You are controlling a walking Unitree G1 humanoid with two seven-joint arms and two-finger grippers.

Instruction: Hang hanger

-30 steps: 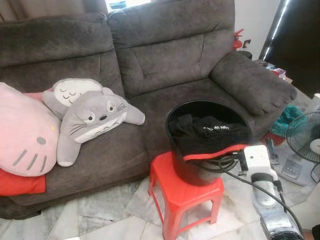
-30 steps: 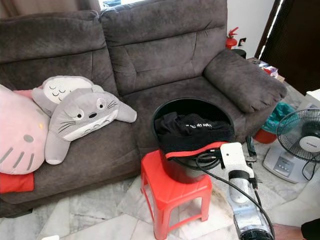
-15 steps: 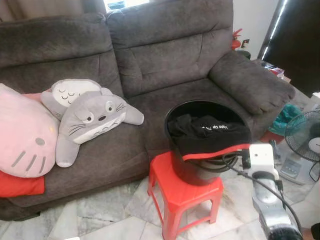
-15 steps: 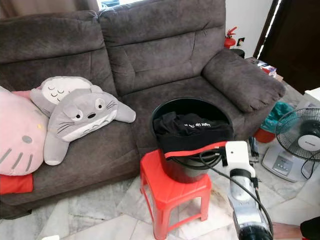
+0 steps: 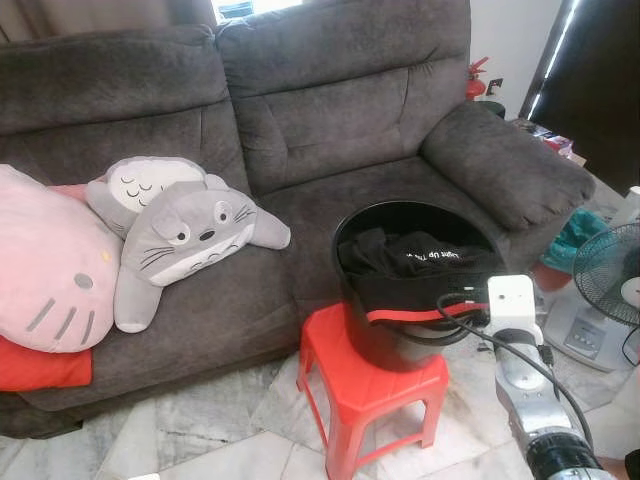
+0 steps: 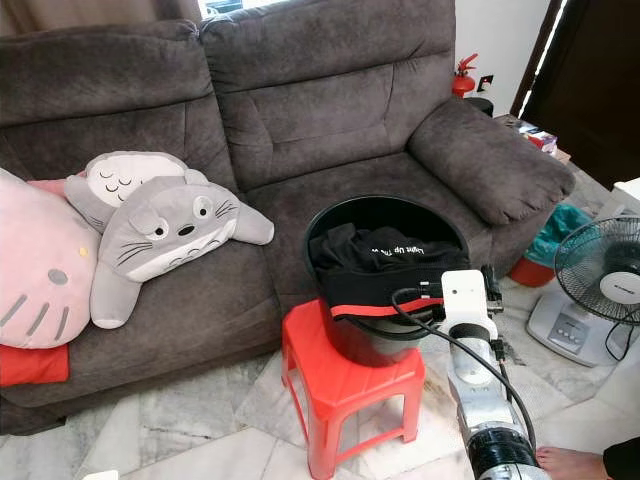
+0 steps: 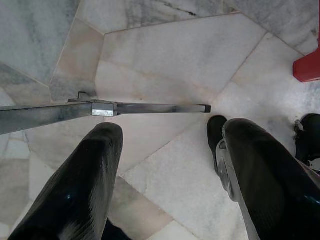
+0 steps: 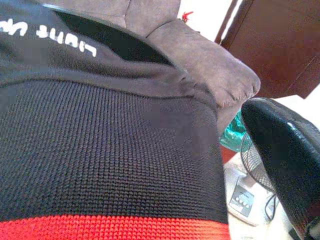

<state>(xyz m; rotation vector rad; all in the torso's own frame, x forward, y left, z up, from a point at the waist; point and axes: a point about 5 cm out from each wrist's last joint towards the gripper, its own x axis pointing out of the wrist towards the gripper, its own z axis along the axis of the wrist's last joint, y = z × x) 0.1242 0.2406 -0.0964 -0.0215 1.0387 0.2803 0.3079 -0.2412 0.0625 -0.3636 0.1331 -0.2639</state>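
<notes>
Reaching the right gripper in from the round black plastic bucket's right rim toward the black red-hemmed knit garment draped over its front edge, finger spread impossible to tell.

Dark grey sofa being seen. Black bucket being carried on red stool. Black knit garment with red band and white lettering being draped over rim. Grey-and-white plush, pink cushion with grey whiskers being shown. Floor being tiled in grey-veined white marble.
</notes>
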